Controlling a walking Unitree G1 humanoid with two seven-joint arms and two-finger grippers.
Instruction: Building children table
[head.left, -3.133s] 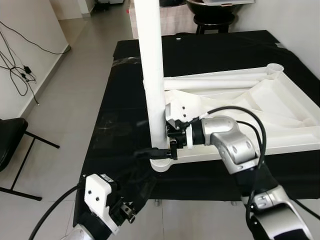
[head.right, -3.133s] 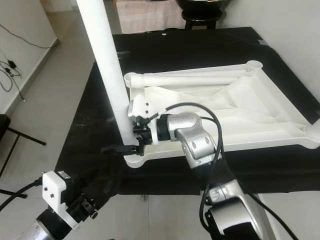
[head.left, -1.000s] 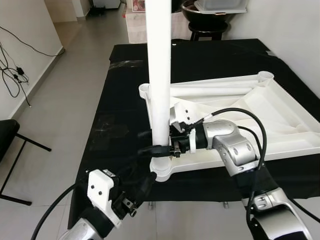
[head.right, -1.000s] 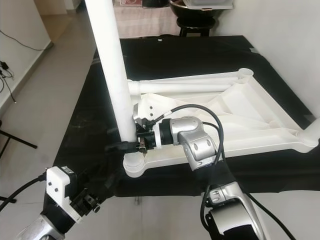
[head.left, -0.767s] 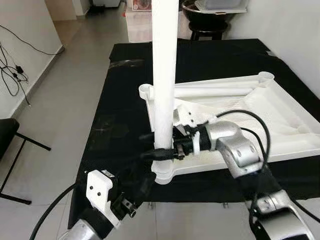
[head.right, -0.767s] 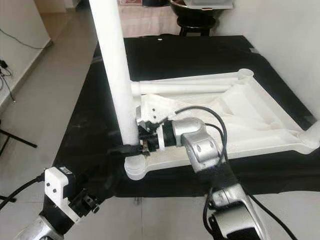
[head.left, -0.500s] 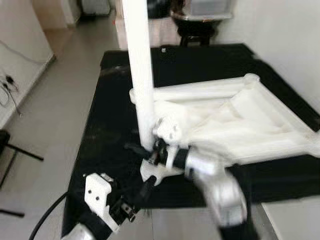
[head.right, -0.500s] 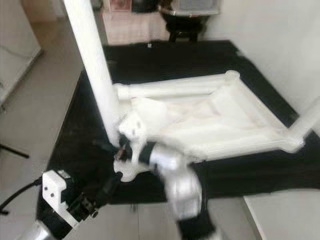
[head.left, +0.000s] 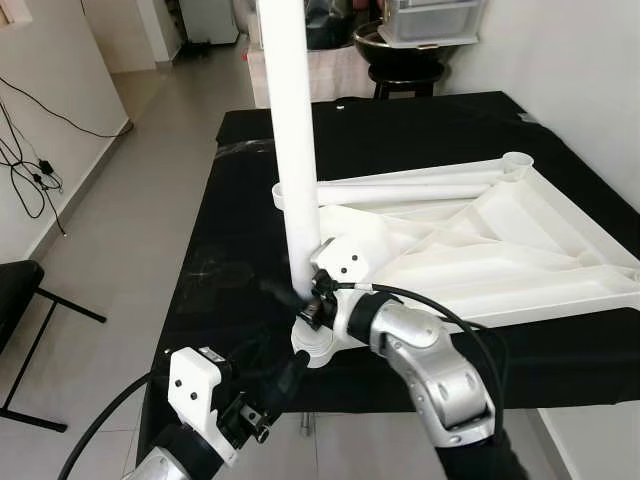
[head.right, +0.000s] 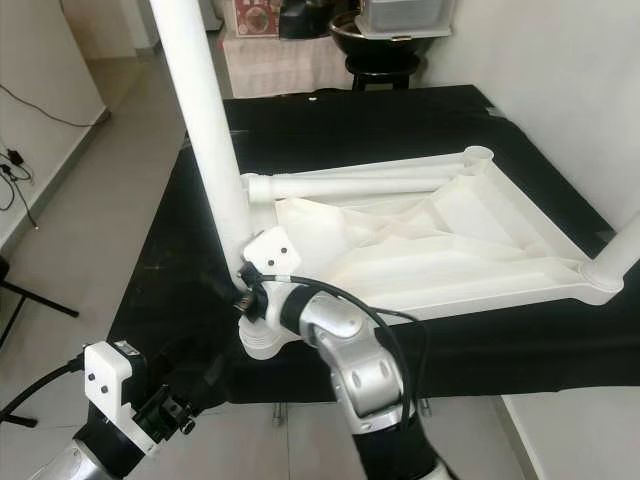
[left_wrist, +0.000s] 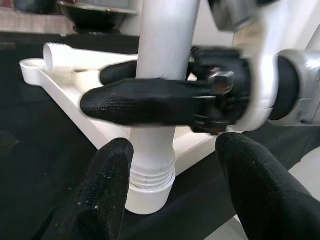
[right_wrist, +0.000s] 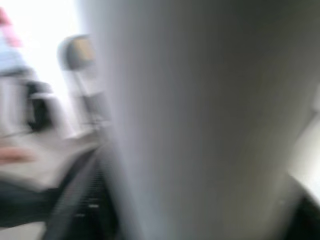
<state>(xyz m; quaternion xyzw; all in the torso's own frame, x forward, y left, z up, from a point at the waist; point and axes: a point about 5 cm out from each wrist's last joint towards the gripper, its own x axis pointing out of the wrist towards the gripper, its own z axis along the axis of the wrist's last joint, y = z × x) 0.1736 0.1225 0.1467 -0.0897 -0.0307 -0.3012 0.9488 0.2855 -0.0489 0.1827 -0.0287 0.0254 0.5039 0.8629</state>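
Since the pictures of a second ago the right arm has swung in under the head camera: its elbow, then out to the right over the frame, now sits low in front of the robot, while its fingers stay wrapped round the upright leg.

The black table (head.left: 400, 130) carries everything, and the white tabletop frame (head.left: 520, 250) lies upside down on it, reaching from the near left corner to the far right. The frame's near left corner socket (head.left: 318, 345) serves as the landmark here.

Out of that socket rises the upright leg (head.left: 293, 150), a white tube standing nearly straight and running up out of the head views. A second leg (head.left: 420, 180) lies flat along the frame's far edge, well beyond the socket. At the frame's right corner, far from the socket, another leg (head.right: 625, 245) stands up.

The right gripper (head.left: 300, 300) sits just above the socket, its two black fingers (left_wrist: 145, 102) closed on the upright leg from either side, one in front and one behind. The threaded collar (left_wrist: 150, 179) at the leg's foot shows just over the socket.

The left gripper (left_wrist: 172, 195) hovers higher and nearer than the socket, over the table, its fingers spread apart with nothing between them and aimed at the leg's foot.
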